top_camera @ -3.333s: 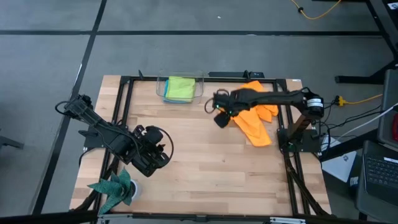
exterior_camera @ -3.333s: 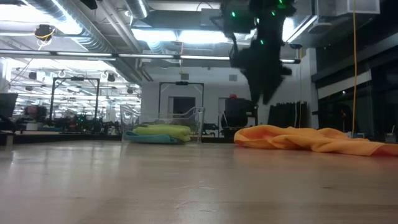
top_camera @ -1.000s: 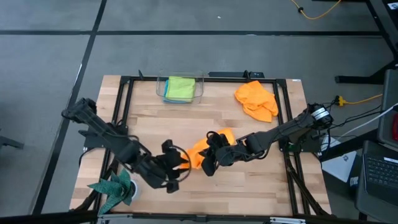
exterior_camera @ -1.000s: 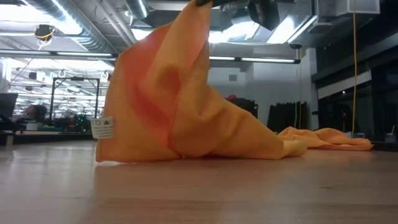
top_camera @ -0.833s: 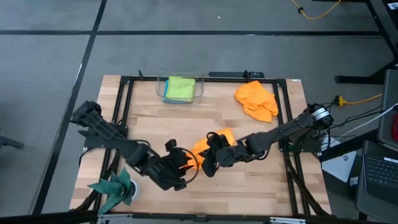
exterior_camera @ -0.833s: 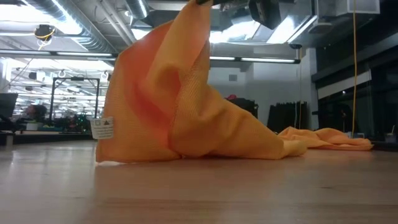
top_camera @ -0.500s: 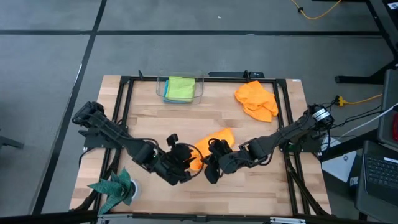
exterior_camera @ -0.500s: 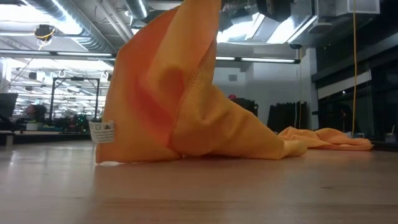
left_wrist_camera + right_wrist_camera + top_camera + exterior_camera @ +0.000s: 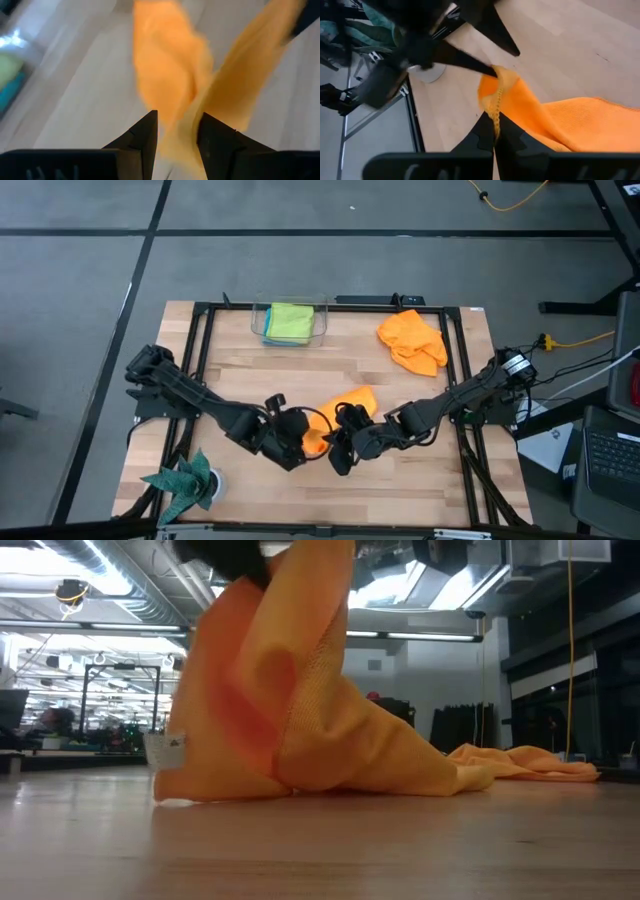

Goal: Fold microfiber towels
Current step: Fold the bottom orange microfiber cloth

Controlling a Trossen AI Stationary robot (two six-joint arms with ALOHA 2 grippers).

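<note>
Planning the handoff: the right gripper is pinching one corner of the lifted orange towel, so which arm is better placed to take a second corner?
Left. The left gripper is open right beside the orange towel, cloth between its fingers. The right gripper is shut on one towel edge, holding it up.

Grey floor (image 9: 300,260) around the wooden table (image 9: 400,480); ceiling strip lights (image 9: 400,635) glow in the room beyond
</note>
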